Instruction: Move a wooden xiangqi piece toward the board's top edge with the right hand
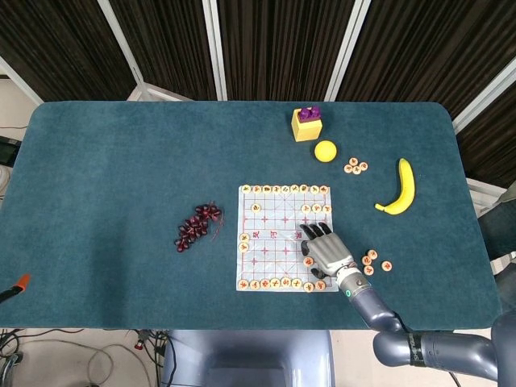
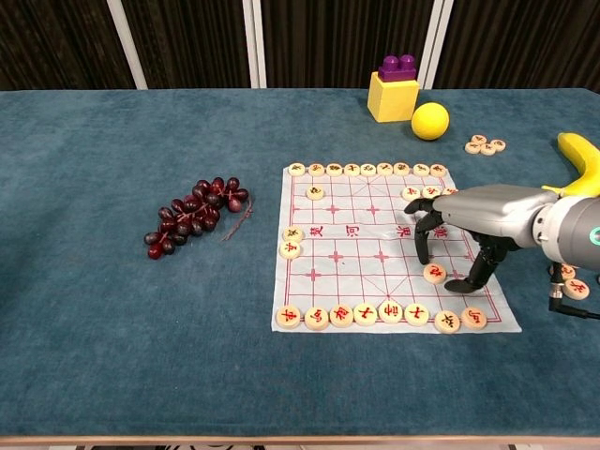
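Over the board's (image 2: 356, 253) right side, the right hand (image 2: 461, 231) arches empty with fingers apart, straddling a lone piece (image 2: 434, 273) on the paper, seemingly to close on it and carry it topward.

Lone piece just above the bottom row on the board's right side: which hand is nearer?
Right. The right hand arches directly over that lone piece, fingers spread, not touching it. The left hand just shows at the head view's left edge.
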### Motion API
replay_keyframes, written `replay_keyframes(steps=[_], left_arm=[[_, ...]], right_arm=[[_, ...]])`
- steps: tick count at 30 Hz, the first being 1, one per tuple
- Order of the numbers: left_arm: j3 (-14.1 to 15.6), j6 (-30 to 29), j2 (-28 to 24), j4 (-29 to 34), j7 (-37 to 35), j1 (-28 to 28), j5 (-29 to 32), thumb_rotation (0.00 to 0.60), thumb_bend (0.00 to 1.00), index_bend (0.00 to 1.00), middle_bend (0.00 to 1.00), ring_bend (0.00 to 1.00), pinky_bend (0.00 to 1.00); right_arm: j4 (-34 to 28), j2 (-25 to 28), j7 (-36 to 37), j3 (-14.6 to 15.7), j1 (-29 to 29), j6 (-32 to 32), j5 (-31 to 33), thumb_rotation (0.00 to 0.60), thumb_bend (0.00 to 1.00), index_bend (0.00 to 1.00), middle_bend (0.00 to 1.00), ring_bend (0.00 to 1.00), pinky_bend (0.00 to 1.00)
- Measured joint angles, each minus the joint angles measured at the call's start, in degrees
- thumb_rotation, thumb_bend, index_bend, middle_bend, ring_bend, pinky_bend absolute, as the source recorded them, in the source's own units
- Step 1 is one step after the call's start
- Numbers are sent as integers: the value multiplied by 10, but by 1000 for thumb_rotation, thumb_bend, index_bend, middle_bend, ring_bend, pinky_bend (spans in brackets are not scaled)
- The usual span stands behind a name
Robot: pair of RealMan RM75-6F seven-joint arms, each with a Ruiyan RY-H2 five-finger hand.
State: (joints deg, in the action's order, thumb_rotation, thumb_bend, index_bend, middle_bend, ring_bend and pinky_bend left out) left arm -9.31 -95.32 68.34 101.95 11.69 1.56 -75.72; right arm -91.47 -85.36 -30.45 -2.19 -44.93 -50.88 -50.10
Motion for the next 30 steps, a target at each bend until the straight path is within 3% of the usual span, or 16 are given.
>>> replay_keyframes(steps=[30], left_arm=[[0,0,0,1,2,-1,1,600,26,22,0,0,42]], right_arm=[[15,-14,-6,-1,-8,5,19,600,374,480,0,6,36]])
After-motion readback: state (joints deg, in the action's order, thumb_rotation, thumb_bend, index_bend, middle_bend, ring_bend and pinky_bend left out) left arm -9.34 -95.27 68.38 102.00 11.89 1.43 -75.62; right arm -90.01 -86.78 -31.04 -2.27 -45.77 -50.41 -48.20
